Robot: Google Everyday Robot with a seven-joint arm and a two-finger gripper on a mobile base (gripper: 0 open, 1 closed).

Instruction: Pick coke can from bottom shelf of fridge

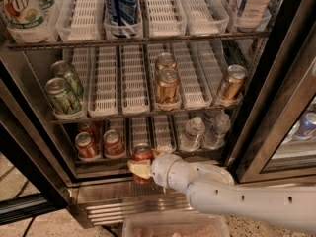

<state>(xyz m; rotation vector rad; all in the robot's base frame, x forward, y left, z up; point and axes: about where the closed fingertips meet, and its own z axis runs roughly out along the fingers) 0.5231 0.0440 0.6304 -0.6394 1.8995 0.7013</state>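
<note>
We see the gripper [141, 169] closed around the coke can [142, 153] at the front edge of the bottom shelf [163, 133] of the fridge [118, 206], two other red cans [113, 142] just left, water bottles [192, 132] right.

Warm light — pincer [141, 169] clasping coke can [142, 154] at bottom shelf [163, 132], perhaps shadowed.

Our white arm [247, 201] stretches leftward from the lower right. Our tool [140, 168], low at centre, has its pale fingers [138, 169] clamped on the coke can [142, 153].
</note>
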